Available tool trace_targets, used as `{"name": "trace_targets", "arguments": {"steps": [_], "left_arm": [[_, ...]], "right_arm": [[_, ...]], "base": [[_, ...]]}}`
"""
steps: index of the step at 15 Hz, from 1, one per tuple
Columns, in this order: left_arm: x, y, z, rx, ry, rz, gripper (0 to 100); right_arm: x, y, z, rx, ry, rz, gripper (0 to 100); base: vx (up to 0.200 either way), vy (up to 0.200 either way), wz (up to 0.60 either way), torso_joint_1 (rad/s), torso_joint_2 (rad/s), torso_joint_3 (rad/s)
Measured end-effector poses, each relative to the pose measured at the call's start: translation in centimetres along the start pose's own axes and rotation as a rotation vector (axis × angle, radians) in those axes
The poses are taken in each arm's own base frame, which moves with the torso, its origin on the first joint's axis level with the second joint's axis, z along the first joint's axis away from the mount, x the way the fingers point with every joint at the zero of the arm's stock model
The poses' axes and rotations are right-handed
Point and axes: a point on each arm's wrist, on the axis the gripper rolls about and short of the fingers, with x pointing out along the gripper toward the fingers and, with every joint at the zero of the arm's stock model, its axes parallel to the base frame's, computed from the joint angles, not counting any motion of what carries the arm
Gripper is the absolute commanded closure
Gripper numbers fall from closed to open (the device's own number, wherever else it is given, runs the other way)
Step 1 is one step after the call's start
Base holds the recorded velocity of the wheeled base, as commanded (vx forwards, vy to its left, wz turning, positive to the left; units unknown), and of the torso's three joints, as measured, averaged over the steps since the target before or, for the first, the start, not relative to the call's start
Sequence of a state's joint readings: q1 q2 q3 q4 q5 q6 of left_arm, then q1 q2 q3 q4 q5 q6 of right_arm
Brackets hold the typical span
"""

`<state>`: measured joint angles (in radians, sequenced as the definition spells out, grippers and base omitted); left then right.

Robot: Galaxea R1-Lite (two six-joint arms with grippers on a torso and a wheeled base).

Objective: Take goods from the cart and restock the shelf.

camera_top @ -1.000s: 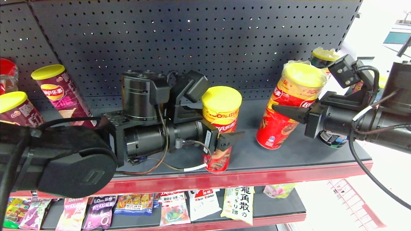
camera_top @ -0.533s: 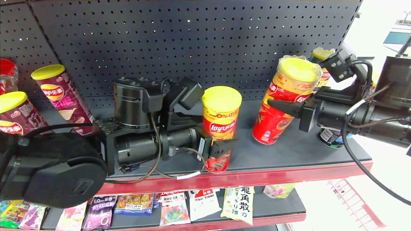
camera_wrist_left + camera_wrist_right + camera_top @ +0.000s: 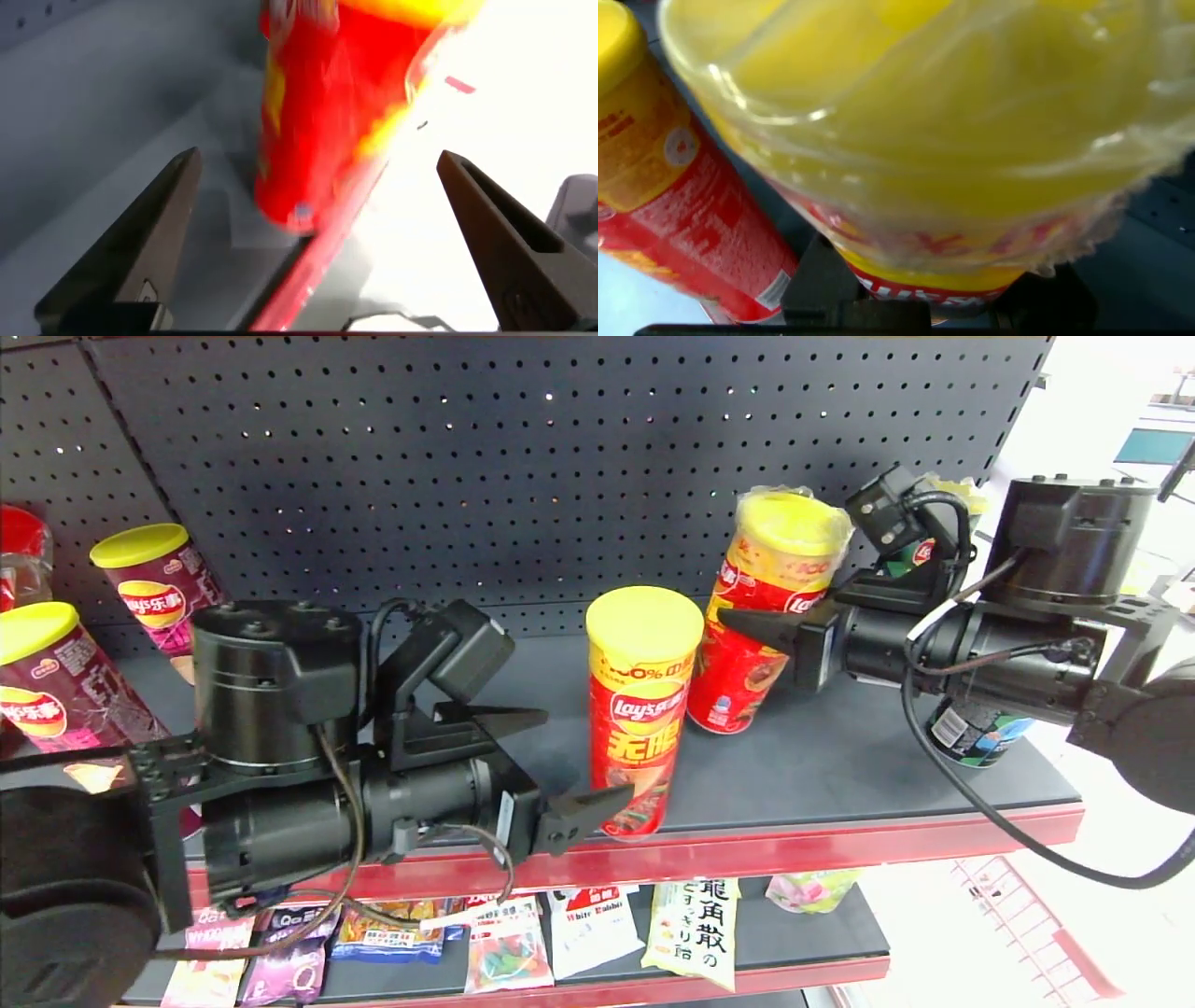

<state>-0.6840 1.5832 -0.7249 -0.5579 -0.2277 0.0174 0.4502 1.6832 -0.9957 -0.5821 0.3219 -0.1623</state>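
Pulled back from the upright can (image 3: 642,709), left gripper (image 3: 588,753) gapes open; right gripper (image 3: 758,616) clamps the tilted can (image 3: 770,569), carried leftward

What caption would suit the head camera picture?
Right hand grips a tilted red can at the shelf; the open left hand sits beside an upright can.

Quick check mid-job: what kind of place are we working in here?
Most likely a shop's snack aisle: a pegboard-backed shelf with a red front edge, yellow-lidded chip canisters standing on it, and bagged snacks on the shelf below.
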Motion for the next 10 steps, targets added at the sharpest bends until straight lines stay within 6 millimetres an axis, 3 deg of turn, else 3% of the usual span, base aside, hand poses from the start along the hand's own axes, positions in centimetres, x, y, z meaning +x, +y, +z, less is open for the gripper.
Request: {"name": "trace_targets", "arguments": {"steps": [4, 10], "left_arm": [[-4.1, 0.7, -2.1, -0.019, 0.021, 0.068, 0], [-10.1, -0.4, -4.3, -0.040, 0.054, 0.148, 0]], "right_arm": [[2.4, -0.4, 0.2, -0.004, -0.011, 0.001, 100], [5.3, -0.3, 1.0, 0.008, 0.027, 0.028, 100]], "base": [[0.000, 0.000, 0.00, 0.000, 0.00, 0.000], [0.000, 0.000, 0.00, 0.000, 0.00, 0.000]]}}
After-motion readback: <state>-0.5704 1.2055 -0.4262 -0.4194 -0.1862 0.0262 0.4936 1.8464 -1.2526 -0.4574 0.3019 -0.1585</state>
